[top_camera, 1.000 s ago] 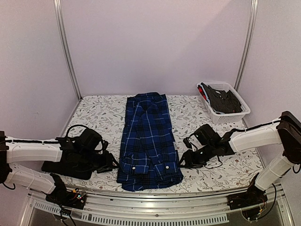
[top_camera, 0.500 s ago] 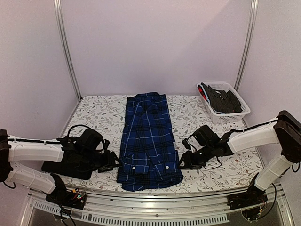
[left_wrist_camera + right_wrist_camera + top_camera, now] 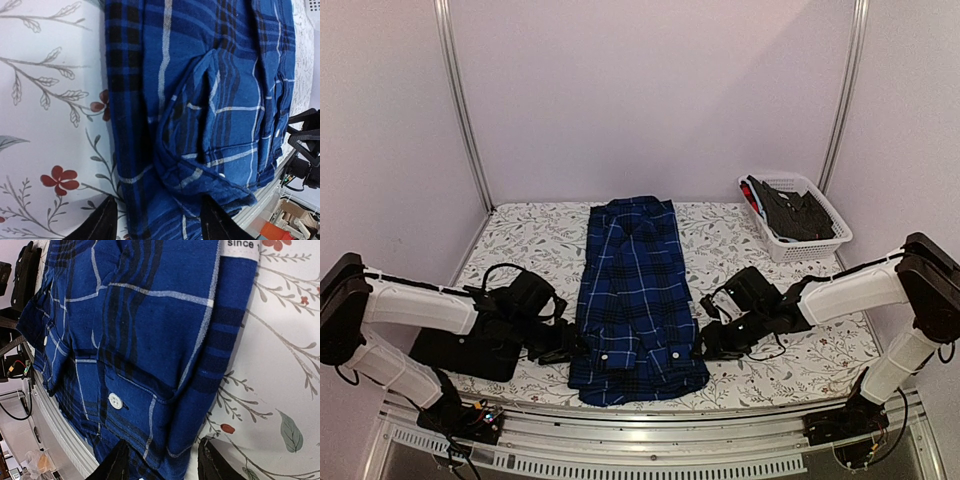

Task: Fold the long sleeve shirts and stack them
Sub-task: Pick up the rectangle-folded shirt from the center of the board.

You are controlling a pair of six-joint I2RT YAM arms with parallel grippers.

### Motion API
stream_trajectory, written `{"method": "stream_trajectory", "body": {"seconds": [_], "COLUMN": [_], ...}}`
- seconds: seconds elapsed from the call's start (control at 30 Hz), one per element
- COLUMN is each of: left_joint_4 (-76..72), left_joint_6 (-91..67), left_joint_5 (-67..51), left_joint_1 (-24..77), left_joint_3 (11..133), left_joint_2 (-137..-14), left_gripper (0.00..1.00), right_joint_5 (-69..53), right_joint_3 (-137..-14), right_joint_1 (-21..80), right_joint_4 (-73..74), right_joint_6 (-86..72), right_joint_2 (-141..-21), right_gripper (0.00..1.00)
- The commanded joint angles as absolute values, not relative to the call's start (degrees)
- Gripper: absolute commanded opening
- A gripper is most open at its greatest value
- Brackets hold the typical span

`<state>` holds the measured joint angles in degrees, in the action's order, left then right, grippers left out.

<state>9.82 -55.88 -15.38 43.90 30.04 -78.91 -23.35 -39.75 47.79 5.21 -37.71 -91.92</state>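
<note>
A blue plaid long sleeve shirt (image 3: pixel 635 290) lies folded into a long strip down the middle of the table, collar at the far end. My left gripper (image 3: pixel 568 350) is open at its near left edge. In the left wrist view the shirt's edge and folded sleeve (image 3: pixel 200 125) lie between the spread fingers (image 3: pixel 106 225). My right gripper (image 3: pixel 705 343) is open at the near right edge. The right wrist view shows a cuff with a white button (image 3: pixel 115 401) between its fingers (image 3: pixel 216 464). A black folded garment (image 3: pixel 455 352) lies under my left arm.
A white lattice basket (image 3: pixel 817 250) with dark clothes stands at the back right corner. The table's front rail (image 3: pixel 640 420) runs just below the shirt's near end. Flowered tablecloth (image 3: pixel 525 240) shows on both sides of the shirt.
My left gripper has slid right to the shirt's near left edge and its jaws have widened a little. My right gripper has edged left toward the shirt's near right edge.
</note>
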Motion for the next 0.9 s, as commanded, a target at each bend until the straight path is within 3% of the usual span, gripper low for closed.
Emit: {"method": "stream_trajectory", "body": {"seconds": [0.0, 0.43, 0.63, 0.87], "left_joint_4": [13.3, 15.8, 14.7, 14.2], "left_joint_6": [-53.8, -53.6, -54.5, -55.4], "left_joint_5": [-14.9, -14.9, -16.3, -18.6], "left_joint_1": [45.1, 47.2, 48.0, 48.0], "left_joint_3": [30.9, 32.3, 32.0, 31.7], "left_joint_2": [-80.4, -88.2, -88.9, -87.4], "left_gripper": [0.58, 0.53, 0.37, 0.17], "right_joint_5": [-23.0, -22.8, -22.8, -23.8], "right_joint_3": [-40.1, -41.2, -41.2, -41.7], "right_joint_1": [48.5, 49.7, 49.8, 49.8], "right_joint_4": [6.8, 7.6, 7.5, 7.0], "right_joint_6": [-37.5, -37.6, -37.9, -38.5], "right_joint_2": [-93.5, -94.8, -94.9, -94.7], "right_gripper": [0.46, 0.46, 0.41, 0.20]}}
